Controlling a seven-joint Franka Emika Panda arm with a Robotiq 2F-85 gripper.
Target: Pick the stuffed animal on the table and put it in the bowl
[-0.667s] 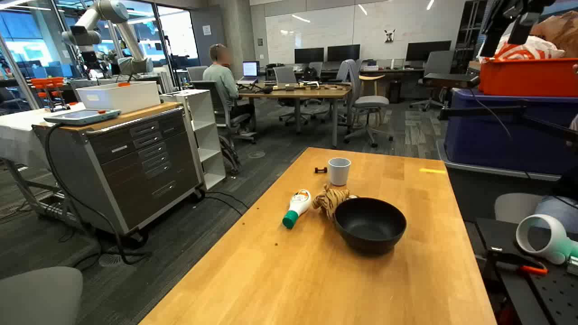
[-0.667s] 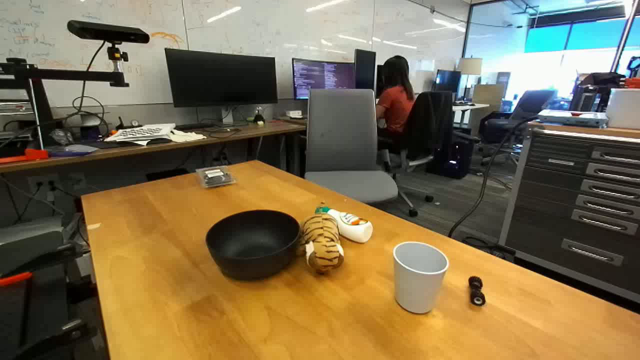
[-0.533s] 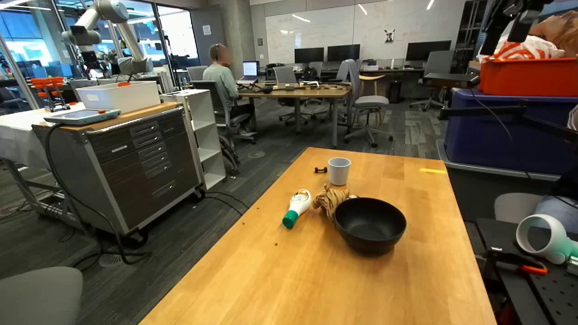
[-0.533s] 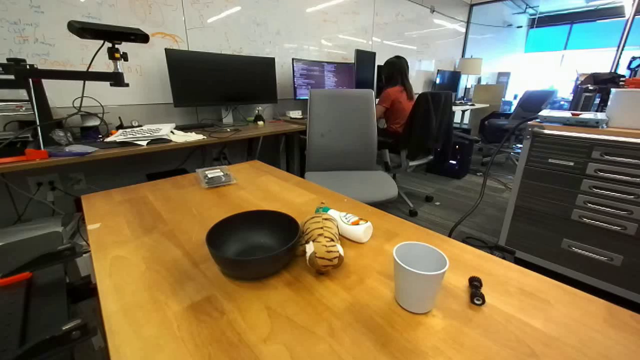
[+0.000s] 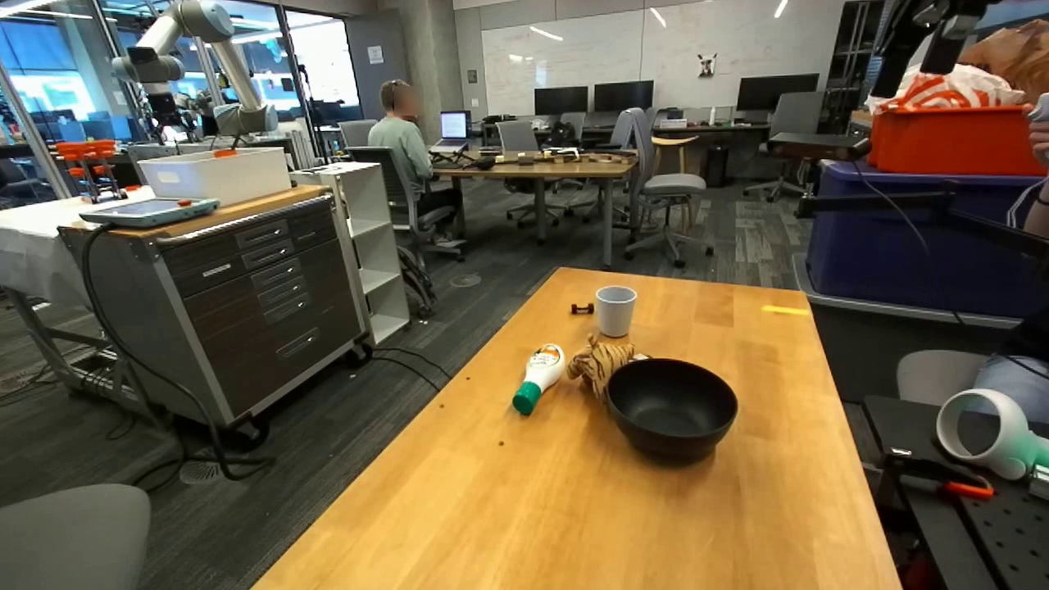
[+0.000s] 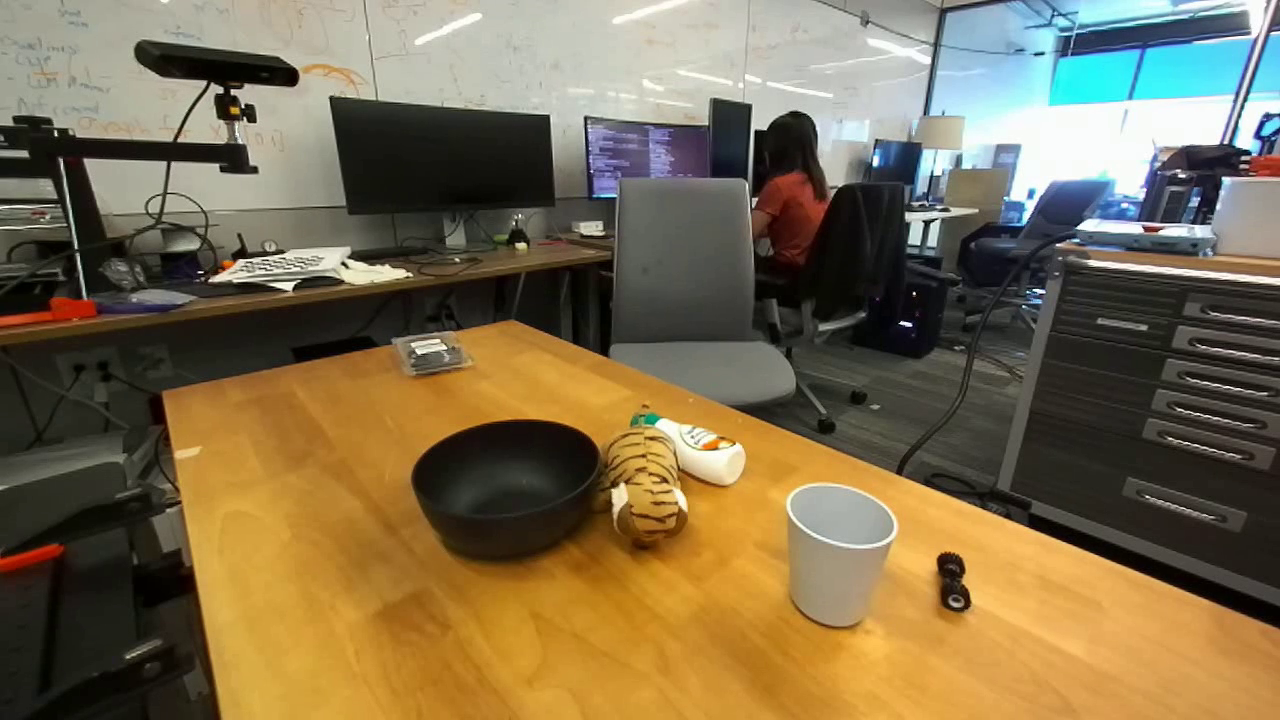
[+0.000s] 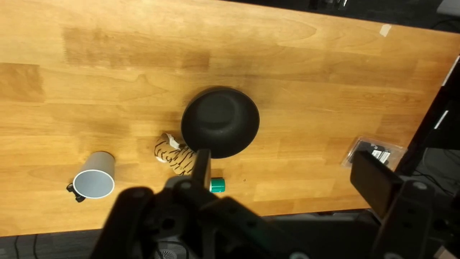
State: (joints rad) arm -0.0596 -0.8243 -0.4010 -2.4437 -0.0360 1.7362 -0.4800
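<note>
- Tan, black-striped plush: stuffed animal (image 6: 645,487) on the table (image 6: 330,625), outside the black bowl (image 6: 505,532), right up beside it; can't tell if they touch.
- White bottle (image 6: 712,455), green cap, close on the stuffed animal's other side; grey cup (image 6: 838,575) stands apart.
- My gripper (image 7: 288,172): spread wide, nothing held, hanging high over the table, well apart from everything.
- Step in hand, my read: approach for the pick. No grasp yet; placing not started.
- Wrist view: gripper blocks part of the stuffed animal and most of the bottle; the gap looks off to one side.
- Next, I'd need to slide toward the stuffed animal, drop, and straddle its body without catching bowl rim or bottle.
- Clearance looks tight both sides, so I'd line up before lowering.
- After that: squeeze, lift past the rim, short shift, let go.
</note>
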